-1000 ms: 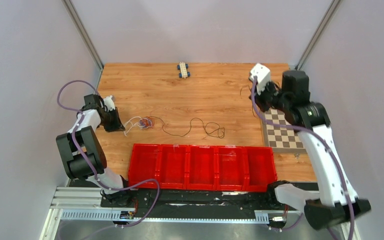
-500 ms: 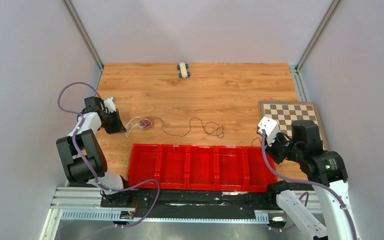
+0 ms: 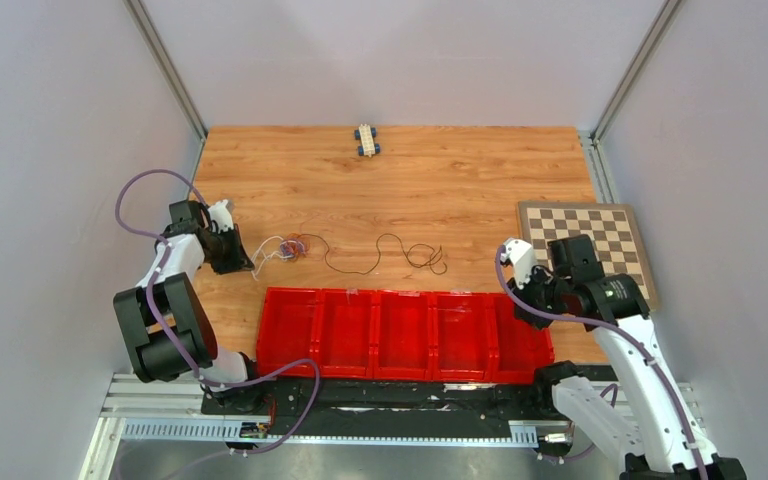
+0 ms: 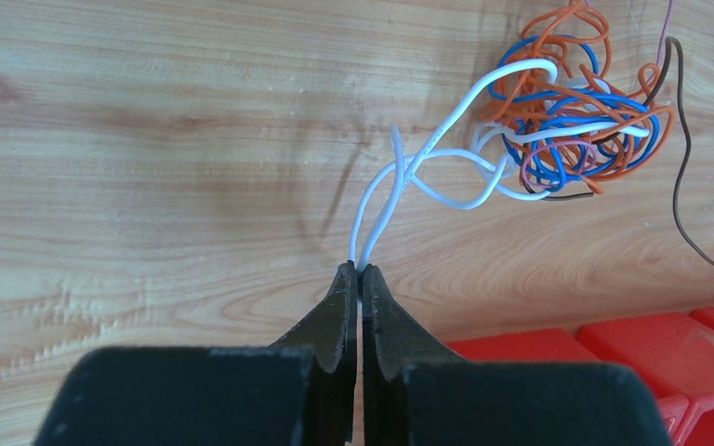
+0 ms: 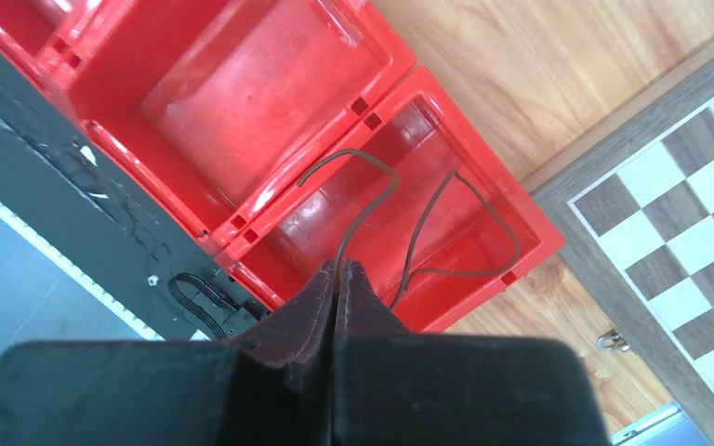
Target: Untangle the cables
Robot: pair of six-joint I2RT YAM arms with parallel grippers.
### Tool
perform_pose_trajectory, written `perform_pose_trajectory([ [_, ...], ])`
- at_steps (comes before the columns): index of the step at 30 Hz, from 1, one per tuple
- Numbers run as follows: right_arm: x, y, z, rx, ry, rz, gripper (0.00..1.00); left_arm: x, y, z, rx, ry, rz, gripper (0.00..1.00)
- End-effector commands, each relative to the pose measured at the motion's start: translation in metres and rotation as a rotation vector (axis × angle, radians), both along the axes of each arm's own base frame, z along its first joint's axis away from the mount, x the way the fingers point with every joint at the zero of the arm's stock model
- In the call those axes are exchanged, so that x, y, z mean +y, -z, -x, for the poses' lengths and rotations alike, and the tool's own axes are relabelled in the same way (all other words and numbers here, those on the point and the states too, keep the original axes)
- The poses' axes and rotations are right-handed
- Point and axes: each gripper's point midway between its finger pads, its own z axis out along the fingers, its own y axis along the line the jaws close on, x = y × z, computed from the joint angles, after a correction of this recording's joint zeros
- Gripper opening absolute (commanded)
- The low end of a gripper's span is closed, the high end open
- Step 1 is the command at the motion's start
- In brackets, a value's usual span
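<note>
- Top view: the cables (image 3: pixel 295 246) are gathered as a small multicoloured knot on the left of the wooden worktop (image 3: pixel 440 190). The knot lies just right of the left hand (image 3: pixel 243 262), which is the nearer hand. A loose black cable (image 3: pixel 390 250) is trailed rightwards from the knot, its long axis left to right. The right hand (image 3: pixel 522 298) is poised over the right end of the red tray (image 3: pixel 375 292), well apart from the knot and beside the chessboard (image 3: pixel 600 240).
- Left wrist view: the left hand (image 4: pixel 360 271) is clenched on a doubled white cable (image 4: pixel 409 172), thin, smooth and springy. This cable is led up and right into the knot (image 4: pixel 567 111) of orange and blue loops. A pull away from the knot is judged to be what the move needs.
- Right wrist view: the right hand (image 5: pixel 339 269) is clenched on a dark cable (image 5: pixel 395 178), wiry and kinked. Its loops are hung over the glossy end compartment (image 5: pixel 493 153) of the tray. Contact with the compartment floor cannot be told.
</note>
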Motion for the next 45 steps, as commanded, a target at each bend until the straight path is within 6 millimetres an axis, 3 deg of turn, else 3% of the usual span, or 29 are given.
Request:
perform_pose_trajectory([
  [1,-0.008,0.020,-0.013,0.035,0.063,0.056,0.00,-0.001,-0.008,-0.005,-0.053,0.023,-0.003,0.00],
  [10,-0.019,0.040,-0.024,0.124,0.134,0.142,0.00,-0.002,-0.007,-0.007,-0.055,0.019,0.008,0.00],
  [16,-0.021,0.044,-0.026,0.145,0.137,0.157,0.35,-0.003,-0.005,-0.007,-0.049,0.013,0.017,0.00],
  [19,-0.018,0.032,-0.037,0.112,0.139,0.148,0.48,-0.003,-0.005,-0.007,-0.047,0.014,0.018,0.00],
  [24,0.005,-0.011,-0.067,0.023,0.090,0.043,0.67,-0.004,-0.005,-0.007,-0.043,0.024,0.026,0.00],
  [29,0.028,-0.030,-0.095,0.008,0.022,-0.035,0.72,-0.004,-0.009,-0.010,-0.038,0.034,0.030,0.00],
  [35,0.079,-0.056,-0.138,-0.078,-0.125,-0.219,0.83,-0.017,-0.007,-0.003,-0.031,0.112,0.028,0.00],
  [40,0.151,-0.034,-0.177,-0.086,-0.251,-0.221,0.91,-0.030,-0.005,0.003,-0.015,0.161,0.050,0.00],
  [45,0.228,-0.014,-0.206,-0.081,-0.357,-0.241,0.90,-0.041,-0.001,0.006,0.010,0.195,0.059,0.00],
])
